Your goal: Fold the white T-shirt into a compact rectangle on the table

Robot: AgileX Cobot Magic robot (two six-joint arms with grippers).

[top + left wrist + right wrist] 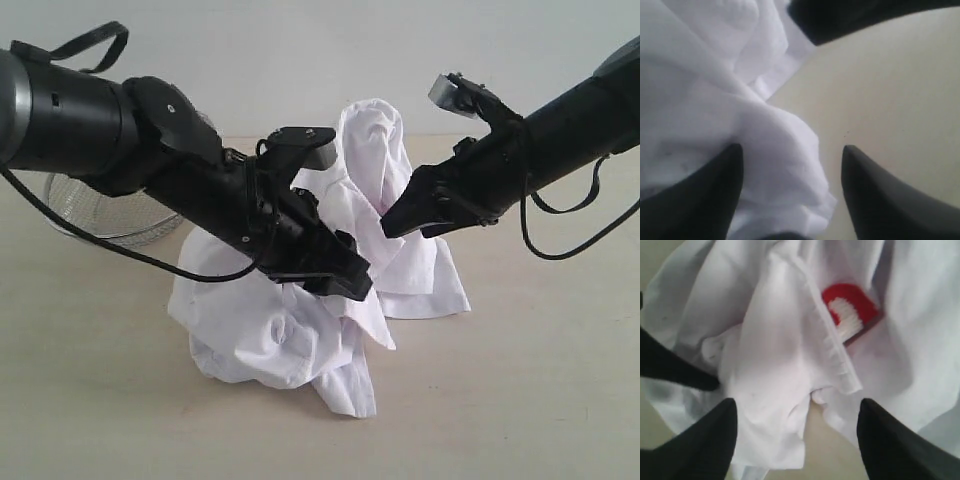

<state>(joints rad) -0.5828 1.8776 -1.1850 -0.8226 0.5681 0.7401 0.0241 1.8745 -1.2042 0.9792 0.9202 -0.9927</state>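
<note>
At the centre of the tabletop [530, 400], the white T-shirt [270, 330] lies in a bunched heap, with one fold rising at the far side. The left gripper [348, 283] fingers [715, 195] are released and straddle the cloth. The right gripper [395, 225] fingers [890, 445] are released above the red print [860, 302].

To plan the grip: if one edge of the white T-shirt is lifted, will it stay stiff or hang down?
Probably floppy: the T-shirt lies in a crumpled heap of soft folds, so a lifted edge would likely hang. Its thin, wrinkled cloth looks light; a push would probably bunch it.
</note>
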